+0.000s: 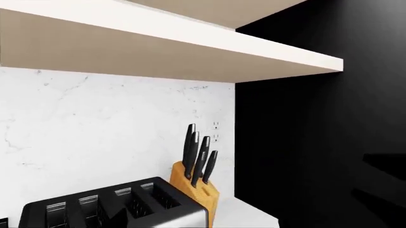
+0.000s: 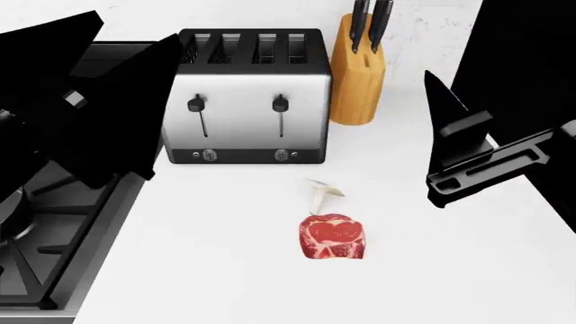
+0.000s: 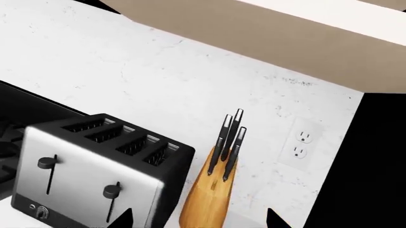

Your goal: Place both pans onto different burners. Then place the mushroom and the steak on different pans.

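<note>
Leftmost in the head view, the stove point(image 2: 54, 250) shows black grates and part of a burner point(image 2: 7, 214), with no pan visible anywhere. Above it looms the left gripper point(image 2: 99, 101), a dark mass whose finger spacing I cannot tell. Next comes the four-slot toaster point(image 2: 247, 94), then the knife block point(image 2: 357, 71). On the white counter point(image 2: 207, 270) in front of the toaster lies the mushroom point(image 2: 322, 192), toppled, its cap away from the robot and its stem pointing toward the steak point(image 2: 332, 237) just beside it. Farthest right, the right gripper point(image 2: 459, 145) hangs with fingers spread apart, empty. Both foods lie lower-left of it, nearer this arm, so it probably suits the pick.
</note>
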`<state>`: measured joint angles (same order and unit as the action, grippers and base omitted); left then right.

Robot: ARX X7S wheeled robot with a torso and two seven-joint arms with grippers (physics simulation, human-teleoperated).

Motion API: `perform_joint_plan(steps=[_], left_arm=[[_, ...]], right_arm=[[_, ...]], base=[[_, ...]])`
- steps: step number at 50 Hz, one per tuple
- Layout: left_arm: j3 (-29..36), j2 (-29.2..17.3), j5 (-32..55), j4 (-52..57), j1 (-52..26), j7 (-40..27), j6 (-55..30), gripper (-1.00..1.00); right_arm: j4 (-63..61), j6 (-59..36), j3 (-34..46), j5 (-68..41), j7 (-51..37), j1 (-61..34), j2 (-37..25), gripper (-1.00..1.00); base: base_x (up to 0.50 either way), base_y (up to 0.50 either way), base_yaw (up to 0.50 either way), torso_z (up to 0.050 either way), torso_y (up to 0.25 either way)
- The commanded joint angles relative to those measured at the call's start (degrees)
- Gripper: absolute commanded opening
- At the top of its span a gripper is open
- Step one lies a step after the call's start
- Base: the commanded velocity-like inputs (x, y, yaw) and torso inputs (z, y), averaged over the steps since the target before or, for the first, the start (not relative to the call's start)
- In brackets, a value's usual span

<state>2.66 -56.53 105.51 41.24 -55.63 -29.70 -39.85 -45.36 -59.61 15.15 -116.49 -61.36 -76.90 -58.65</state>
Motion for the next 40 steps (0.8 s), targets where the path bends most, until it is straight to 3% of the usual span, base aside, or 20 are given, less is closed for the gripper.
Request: perform_joint_plan(steps=[1, 18, 30, 40], left_arm=[[-0.6, -0.4, 0.0, 0.2, 0.8, 0.1, 0.3, 1.00], [-0.8, 0.0, -0.6, 0.0, 1.9, 0.8, 0.4, 1.00], [-0.4, 0.2, -1.1, -0.4, 1.9, 1.0, 0.2, 1.00], [0.2, 0.5, -1.8, -0.7, 2.1, 1.4, -0.2, 1.00]], right_arm=[[-0.1, 0.1, 0.2, 0.0, 0.5, 0.1, 0.3, 1.00], [5.0, -2.4, 3.7, 1.9, 4.6, 2.0, 2.8, 1.00], [14.9, -4.5, 1.9, 8.1, 21.1, 5.0, 5.3, 1.00], [22.7, -10.3, 4.4, 14.3, 36.5, 1.7, 7.8, 1.00]], base=[[0.00, 0.00, 0.00, 0.000, 0.000], [0.00, 0.00, 0.00, 0.000, 0.000], [0.00, 0.00, 0.00, 0.000, 0.000], [0.00, 0.00, 0.00, 0.000, 0.000]])
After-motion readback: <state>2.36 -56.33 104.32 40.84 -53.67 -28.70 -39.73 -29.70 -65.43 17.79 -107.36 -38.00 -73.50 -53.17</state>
